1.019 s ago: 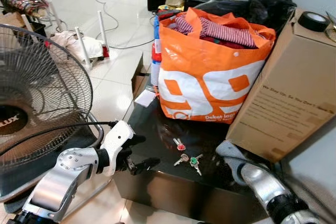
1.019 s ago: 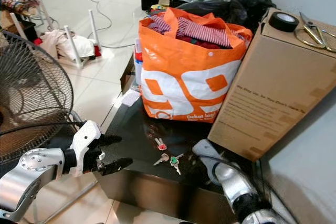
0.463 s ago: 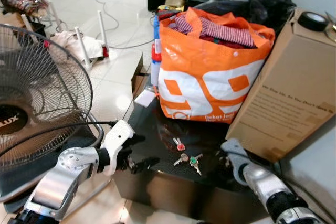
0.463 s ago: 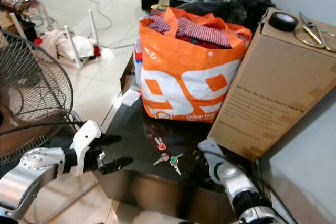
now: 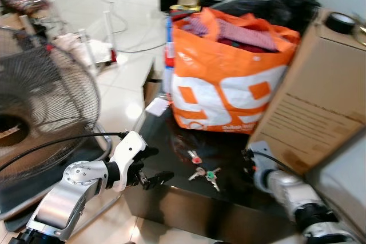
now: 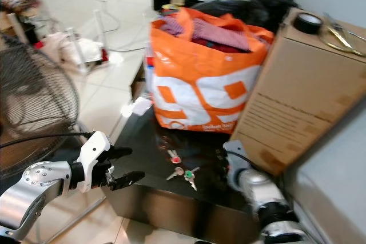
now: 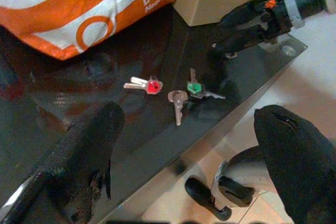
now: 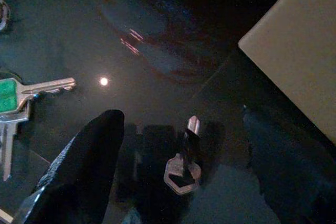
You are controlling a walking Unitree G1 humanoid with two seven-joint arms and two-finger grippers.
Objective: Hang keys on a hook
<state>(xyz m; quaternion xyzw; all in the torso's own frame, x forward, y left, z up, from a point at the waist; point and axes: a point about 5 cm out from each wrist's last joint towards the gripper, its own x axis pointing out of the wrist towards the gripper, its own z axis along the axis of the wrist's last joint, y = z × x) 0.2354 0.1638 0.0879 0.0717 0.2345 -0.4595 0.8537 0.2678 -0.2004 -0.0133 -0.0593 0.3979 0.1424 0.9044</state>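
Left eye view: the keys [image 5: 204, 171] lay loose on the black table [image 5: 171, 141], in front of the orange bag [image 5: 229, 84] and beside the cardboard box [image 5: 309, 118]. The left gripper [image 5: 150, 168] hovered off the table's near corner, fingers spread wide; the right gripper [image 5: 250, 161] hung low over the table beside the box, closer to the keys.

Right eye view: the same layout, somewhat blurred; no hook could be made out.

Left wrist view: the red key [image 7: 144, 84], plain key [image 7: 178, 103] and green key [image 7: 199, 89] lay flat ahead of the spread fingers, their shafts pointing different ways.

Right wrist view: a single key [image 8: 182, 167] lay between the parted fingers [image 8: 86, 166], shaft pointing away; the green key sat off to one side.
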